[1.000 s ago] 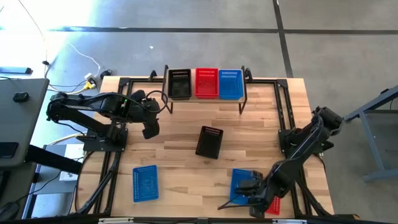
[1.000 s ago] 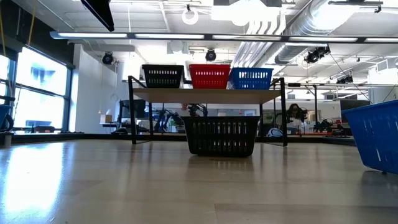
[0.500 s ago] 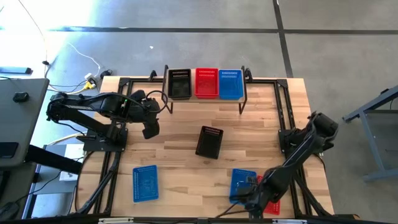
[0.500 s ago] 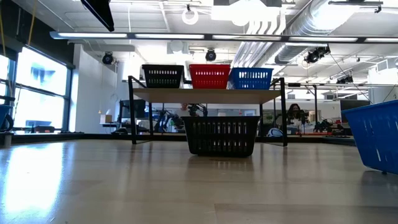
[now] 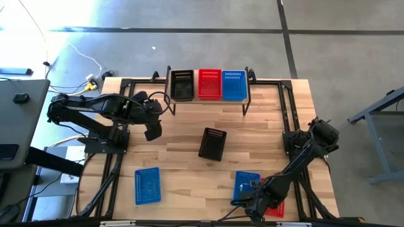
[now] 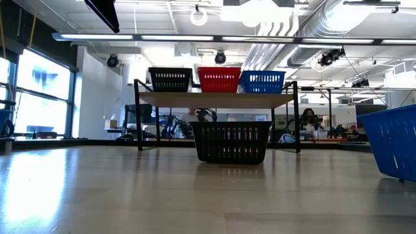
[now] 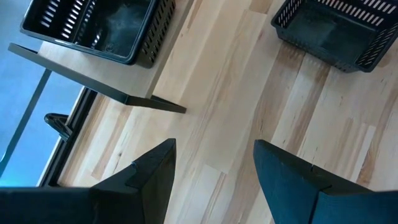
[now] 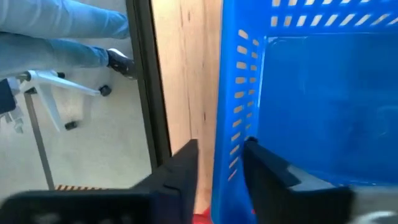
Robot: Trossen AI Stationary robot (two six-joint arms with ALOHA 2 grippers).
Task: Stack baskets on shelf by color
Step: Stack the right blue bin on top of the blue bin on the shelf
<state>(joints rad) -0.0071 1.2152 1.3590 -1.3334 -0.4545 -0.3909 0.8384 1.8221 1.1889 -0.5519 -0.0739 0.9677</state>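
The shelf [image 5: 208,101] stands at the table's far edge with one black [image 5: 182,84], one red [image 5: 210,84] and one blue basket [image 5: 233,84] side by side on its plank. A black basket [image 5: 213,144] rests on its base mid-table, and a blue basket [image 5: 147,185] lies near left. My right gripper [image 5: 252,200] is open at the near wall of another blue basket [image 5: 246,183], with a red basket [image 5: 278,208] partly hidden beside it. My left gripper [image 5: 151,130] hangs open over bare table left of the shelf. My right gripper stands astride the blue basket's near wall [image 8: 227,155] from above, one finger [image 8: 267,171] inside and one [image 8: 180,168] outside. Table shows between the outer finger and the wall; whether the inner finger touches the wall, I cannot tell. The basket rests on the table.
The table's near edge and its black frame [image 8: 146,93] lie just beyond the right gripper, with a person's legs [image 8: 56,37] past them. Bare wood [image 5: 183,164] stretches between the middle black basket and the two near blue ones. The shelf's black legs [image 6: 138,117] stand on the tabletop.
My right gripper has moved from above the blue basket's inside toward the table's near edge, to the basket's near wall, and its arm has swung along with it. The baskets have stayed where they were.
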